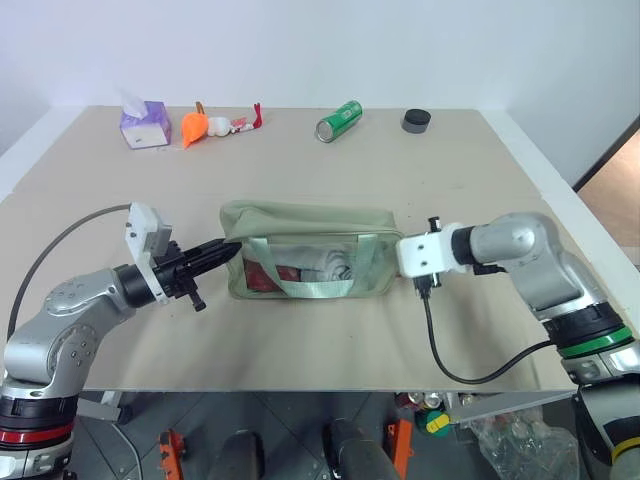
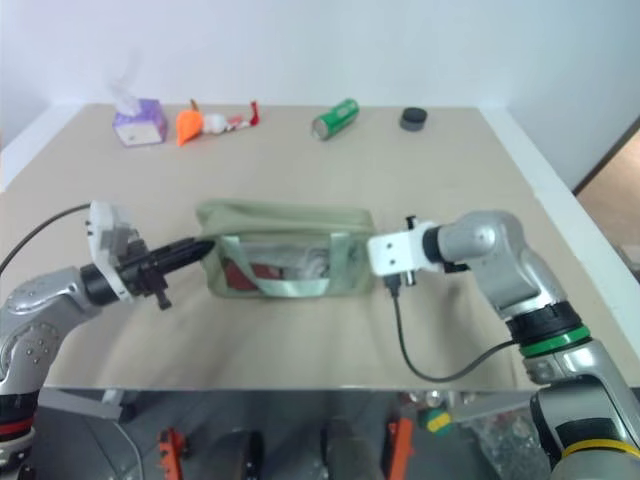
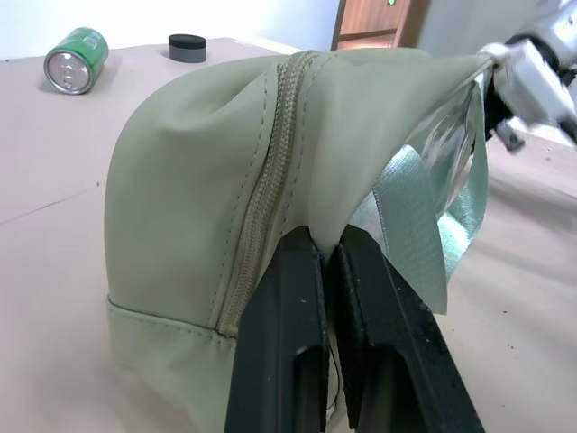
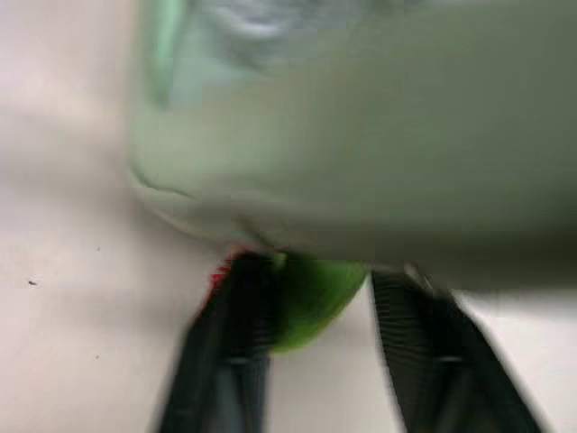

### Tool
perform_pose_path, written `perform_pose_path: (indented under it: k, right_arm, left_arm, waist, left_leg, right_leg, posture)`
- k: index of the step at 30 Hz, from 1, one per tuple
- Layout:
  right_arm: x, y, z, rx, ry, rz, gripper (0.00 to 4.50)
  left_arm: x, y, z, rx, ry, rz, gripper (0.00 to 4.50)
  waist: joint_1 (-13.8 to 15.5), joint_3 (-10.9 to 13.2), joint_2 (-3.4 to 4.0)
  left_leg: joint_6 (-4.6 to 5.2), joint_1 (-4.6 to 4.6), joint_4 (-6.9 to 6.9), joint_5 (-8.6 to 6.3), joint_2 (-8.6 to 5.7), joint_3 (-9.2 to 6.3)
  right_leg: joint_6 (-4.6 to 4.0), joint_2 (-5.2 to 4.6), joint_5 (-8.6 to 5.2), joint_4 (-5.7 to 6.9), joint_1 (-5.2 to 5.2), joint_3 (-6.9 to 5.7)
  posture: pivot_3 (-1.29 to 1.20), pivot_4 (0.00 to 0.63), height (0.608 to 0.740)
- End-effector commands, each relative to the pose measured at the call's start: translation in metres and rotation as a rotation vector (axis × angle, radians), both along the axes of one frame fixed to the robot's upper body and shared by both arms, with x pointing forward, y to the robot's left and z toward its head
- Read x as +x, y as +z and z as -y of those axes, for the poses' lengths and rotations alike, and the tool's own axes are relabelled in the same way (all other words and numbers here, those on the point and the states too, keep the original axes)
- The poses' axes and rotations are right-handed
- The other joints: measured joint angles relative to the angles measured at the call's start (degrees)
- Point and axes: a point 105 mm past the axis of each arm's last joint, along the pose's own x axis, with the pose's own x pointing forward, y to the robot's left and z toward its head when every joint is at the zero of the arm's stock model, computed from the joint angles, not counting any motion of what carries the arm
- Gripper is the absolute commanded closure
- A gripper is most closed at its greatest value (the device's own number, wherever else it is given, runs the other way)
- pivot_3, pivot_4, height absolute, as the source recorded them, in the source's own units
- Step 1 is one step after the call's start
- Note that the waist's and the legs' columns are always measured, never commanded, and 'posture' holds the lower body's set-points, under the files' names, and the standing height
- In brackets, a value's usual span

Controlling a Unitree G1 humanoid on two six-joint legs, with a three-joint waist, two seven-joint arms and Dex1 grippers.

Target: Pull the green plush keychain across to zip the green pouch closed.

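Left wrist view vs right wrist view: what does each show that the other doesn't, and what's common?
Left wrist view alone: the zipper running closed along the top of the pouch, the webbing handle, a green can and a black cap behind, and the left gripper with jaws nearly together at the pouch's end.

Right wrist view alone: the keychain between the right gripper's parted jaws.

Both: the pouch and the table.

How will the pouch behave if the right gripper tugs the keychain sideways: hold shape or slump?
The pouch looks soft; its fabric puckers where the left gripper pinches it, so it would probably slump. It seems light and might slide on the smooth table.
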Motion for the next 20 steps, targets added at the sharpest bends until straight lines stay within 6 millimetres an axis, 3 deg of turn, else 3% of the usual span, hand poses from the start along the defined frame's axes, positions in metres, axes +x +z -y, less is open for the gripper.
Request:
perform_pose_path:
  k: [1, 4, 5, 11, 16, 20]
  right_arm:
    - [0.006, 0.026, 0.022, 0.100, -0.112, -0.006, 1.16]
    - [0.008, 0.041, 0.034, 0.230, -0.185, -0.061, 0.14]
    - [0.005, 0.046, 0.038, 0.285, -0.200, -0.109, 0.12]
    - [-0.015, 0.062, 0.057, 0.538, -0.235, -0.307, 0.12]
    - [-0.026, 0.075, 0.073, 0.765, -0.273, -0.405, 0.12]
    - [-0.033, 0.076, 0.076, 0.916, -0.282, -0.464, 0.12]
  left_arm:
    - [0.001, 0.025, -0.007, -0.084, 0.029, 0.063, 2.73]
    - [0.001, 0.038, -0.009, -0.118, 0.039, 0.082, 1.70]
    - [-0.002, 0.040, -0.009, -0.117, 0.029, 0.091, 1.45]
    - [-0.018, 0.049, -0.020, -0.129, 0.049, 0.113, 1.45]
    - [-0.030, 0.043, -0.057, -0.151, 0.169, 0.064, 1.45]
    - [-0.035, 0.027, -0.081, -0.160, 0.281, 0.010, 1.45]
  waist:
    - [0.1, 0.0, -0.08]
    - [0.1, 0.1, -0.11]
    - [0.0, 0.1, -0.11]
    - [0.0, 0.1, -0.10]
    - [-0.2, 0.1, -0.09]
    - [-0.2, 0.1, -0.09]
  left_leg:
    - [0.00, -0.05, 0.00, 0.00, 0.00, -0.02]
    - [0.00, -0.22, 0.03, 0.00, 0.00, -0.08]
    - [0.00, -0.23, 0.03, 0.00, -0.01, -0.09]
    - [0.11, -0.30, -0.02, -0.10, -0.02, -0.17]
    - [0.14, -0.36, -0.01, -0.11, -0.02, -0.20]
    - [0.13, -0.35, 0.03, -0.11, -0.02, -0.26]
  right_leg:
    - [0.00, 0.00, 0.00, 0.00, -0.03, -0.02]
    - [0.01, 0.00, 0.01, 0.00, -0.15, -0.06]
    - [0.01, 0.00, 0.01, -0.01, -0.15, -0.07]
    - [0.06, -0.02, -0.14, -0.03, -0.17, -0.09]
    - [0.03, -0.02, -0.17, -0.02, -0.23, -0.14]
    - [0.01, -0.02, -0.17, -0.02, -0.18, -0.21]
  posture:
    - [0.00, 0.150, 0.740]
    - [0.00, 0.150, 0.740]
    - [0.00, 0.150, 0.740]
    - [0.00, 0.150, 0.740]
    - [0.00, 0.150, 0.740]
    - [0.00, 0.150, 0.740]
